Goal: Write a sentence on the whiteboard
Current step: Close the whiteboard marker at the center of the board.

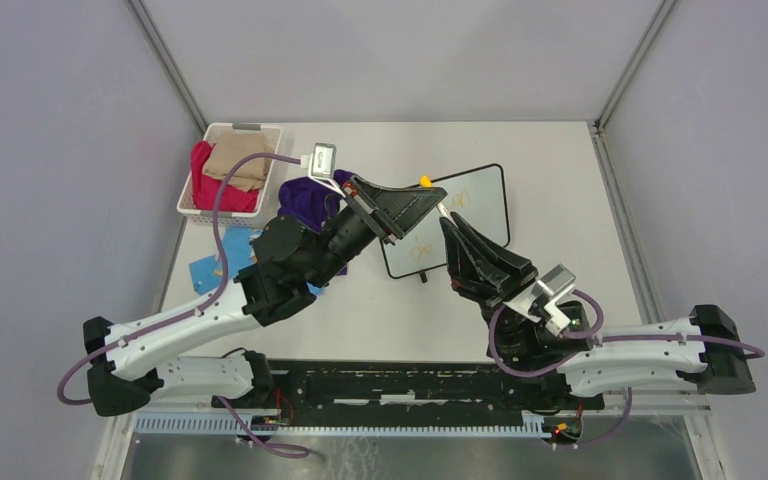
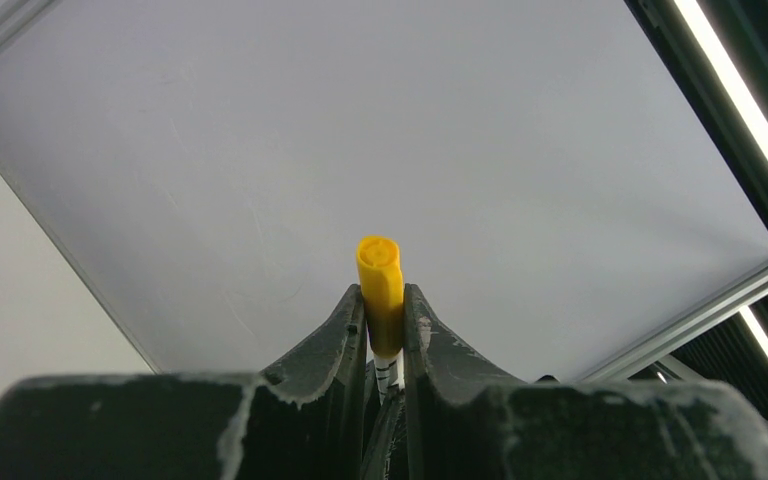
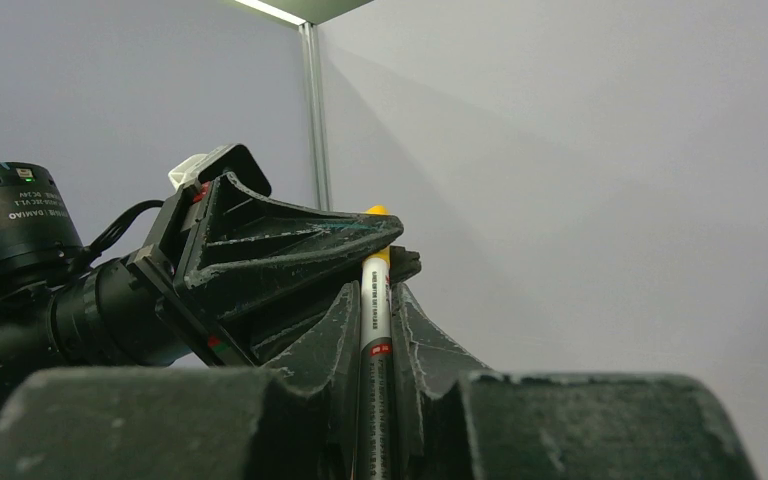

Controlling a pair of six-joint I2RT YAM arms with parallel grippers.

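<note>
Top view: the arms hide the middle of the one whiteboard (image 1: pixel 485 215), just off table centre toward 2 o'clock. The sentence (image 1: pixel 459 196) shows only in scraps. One marker (image 1: pixel 426 182); one basket (image 1: pixel 222 126) at 10 o'clock; grey table (image 1: pixel 560 200).

Left wrist: I see the left gripper (image 2: pixel 384 300) clamped on the marker's yellow cap.

Right wrist: the right gripper (image 3: pixel 375 305) pinches its white barrel, with grey walls behind.

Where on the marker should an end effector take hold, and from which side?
Grip the white barrel just below the yellow cap, fingers across its length, coming from the barrel end as the right end effector does. The barrel is slim, straight and long; the cap is short and pinched by the left end effector.
</note>
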